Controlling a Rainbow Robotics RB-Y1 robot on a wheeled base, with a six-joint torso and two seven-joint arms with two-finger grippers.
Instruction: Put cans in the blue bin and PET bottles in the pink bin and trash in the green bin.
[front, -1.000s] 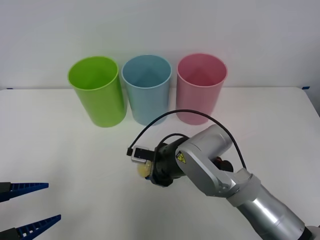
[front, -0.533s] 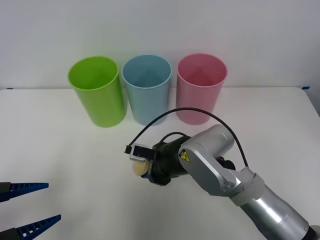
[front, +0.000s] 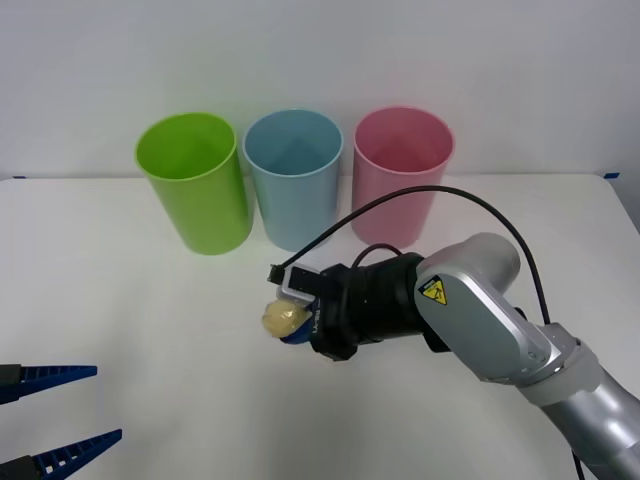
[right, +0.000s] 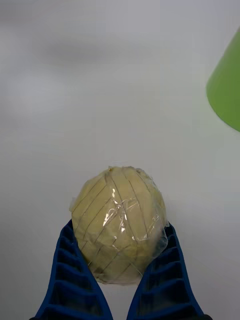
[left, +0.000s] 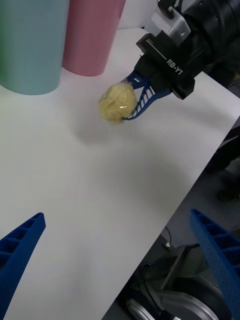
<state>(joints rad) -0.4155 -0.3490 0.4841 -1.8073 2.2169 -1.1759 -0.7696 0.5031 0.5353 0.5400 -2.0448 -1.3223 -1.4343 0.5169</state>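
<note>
Bare table (front: 120, 300) before the green bin (front: 195, 185) — blue bin (front: 295, 180) touching alongside, pink bin (front: 402, 178) beyond

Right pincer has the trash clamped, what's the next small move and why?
Probably carry it toward the green bin. The right pincer grips the trash clear of the table, its shadow apart beneath it in the left wrist view, and that bin stands open at the row's left end. The left pincer idles open at the near left.
</note>
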